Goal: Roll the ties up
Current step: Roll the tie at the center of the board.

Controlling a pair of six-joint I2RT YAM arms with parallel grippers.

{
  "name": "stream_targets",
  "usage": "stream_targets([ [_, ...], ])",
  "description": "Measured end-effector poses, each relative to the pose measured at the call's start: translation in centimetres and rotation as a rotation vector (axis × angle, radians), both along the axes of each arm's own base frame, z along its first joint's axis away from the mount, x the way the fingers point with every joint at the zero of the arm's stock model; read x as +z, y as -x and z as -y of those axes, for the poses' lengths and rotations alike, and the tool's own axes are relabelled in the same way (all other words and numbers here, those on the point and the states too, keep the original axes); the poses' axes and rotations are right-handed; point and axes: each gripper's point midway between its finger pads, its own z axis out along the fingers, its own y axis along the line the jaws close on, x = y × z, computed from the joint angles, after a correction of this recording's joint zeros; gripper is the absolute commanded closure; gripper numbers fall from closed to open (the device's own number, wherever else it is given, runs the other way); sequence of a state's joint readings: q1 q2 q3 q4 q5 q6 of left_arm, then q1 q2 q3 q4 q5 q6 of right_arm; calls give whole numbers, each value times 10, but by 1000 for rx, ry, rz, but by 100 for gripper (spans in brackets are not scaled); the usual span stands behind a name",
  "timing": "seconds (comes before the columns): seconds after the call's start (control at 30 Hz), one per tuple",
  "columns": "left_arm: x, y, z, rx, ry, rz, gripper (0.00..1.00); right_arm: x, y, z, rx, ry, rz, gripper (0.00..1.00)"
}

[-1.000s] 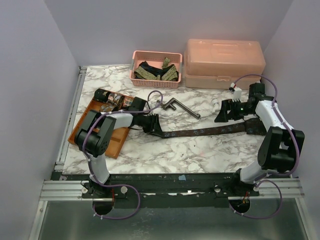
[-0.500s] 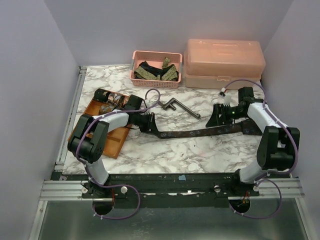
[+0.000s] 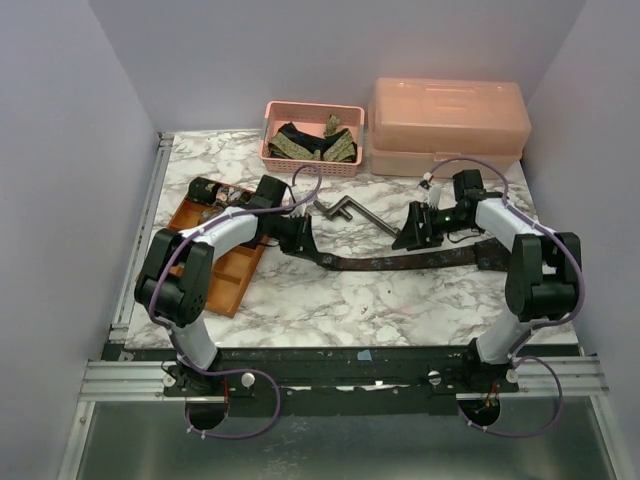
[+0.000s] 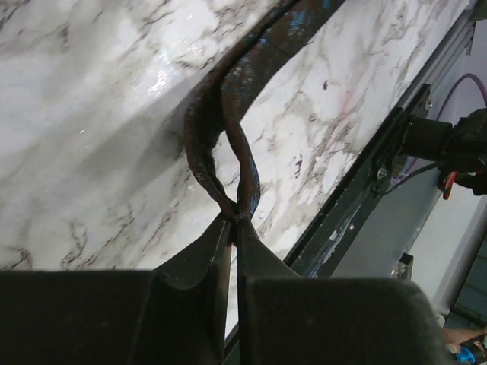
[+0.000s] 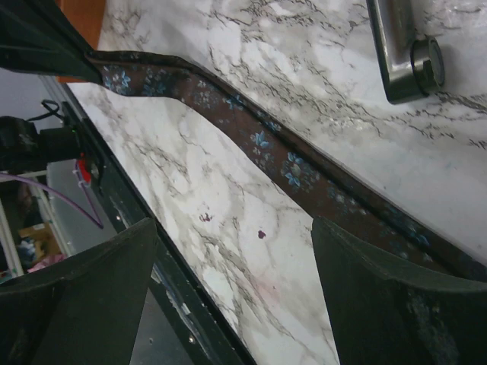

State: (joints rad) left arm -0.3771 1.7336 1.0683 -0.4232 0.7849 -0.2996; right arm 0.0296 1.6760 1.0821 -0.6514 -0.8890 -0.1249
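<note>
1. Between the fingertips of the left gripper [image 4: 237, 219], the narrow end of the dark brown tie [image 3: 400, 264] is pinched tight. The jaws are closed on the cloth, with no gap showing.
2. Just ahead of those tips the fabric doubles into a small twisted loop raised off the marble table [image 3: 330, 300]. Holding this end looks like the anchor from which a roll would start.
3. From the pinch, the tie runs straight away from the left gripper toward the right gripper [image 5: 234, 228]. Its long axis lies across the table from side to side, flat, with the flowered face up. The far end passes under the right arm.
4. The right gripper's jaws stand wide apart and hold nothing. It hovers over the strip partway along, and the tie crosses slantwise beneath its open span. It looks placed to come down on the strip and keep it straight.
5. Beyond the right gripper's tips lies the crank bar [image 3: 355, 213], apart from the tie.
6. Beside the left forearm sits the orange tray [image 3: 225, 285] with coiled ties [image 3: 215, 193] at its far end, probably where finished rolls go.
</note>
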Motion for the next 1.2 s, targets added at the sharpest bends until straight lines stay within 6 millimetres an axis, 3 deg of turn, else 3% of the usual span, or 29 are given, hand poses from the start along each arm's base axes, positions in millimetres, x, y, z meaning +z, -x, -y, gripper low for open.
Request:
stream_targets([
  [0.2,21,-4,33,-45,46,31,89,-3,-6,-10,3,-68,-64,16],
  [0.4,20,0,58,-91,60,15,85,-7,-5,-16,12,-106,-110,16],
  [0.53,14,-3,74,-118,73,7,59,-7,-3,-18,17,-127,-124,16],
  [0.63,11,-5,82,-129,92,-4,52,-9,-2,-19,20,-134,-136,17],
  [0.73,7,-5,88,-138,117,-23,54,-12,-1,-21,24,-136,-150,17],
  [0.87,-3,-8,92,-141,127,-51,69,-14,0,-25,28,-137,-163,21],
  [1.2,-9,-9,96,-145,149,-78,91,-14,2,-59,74,-138,-161,41],
])
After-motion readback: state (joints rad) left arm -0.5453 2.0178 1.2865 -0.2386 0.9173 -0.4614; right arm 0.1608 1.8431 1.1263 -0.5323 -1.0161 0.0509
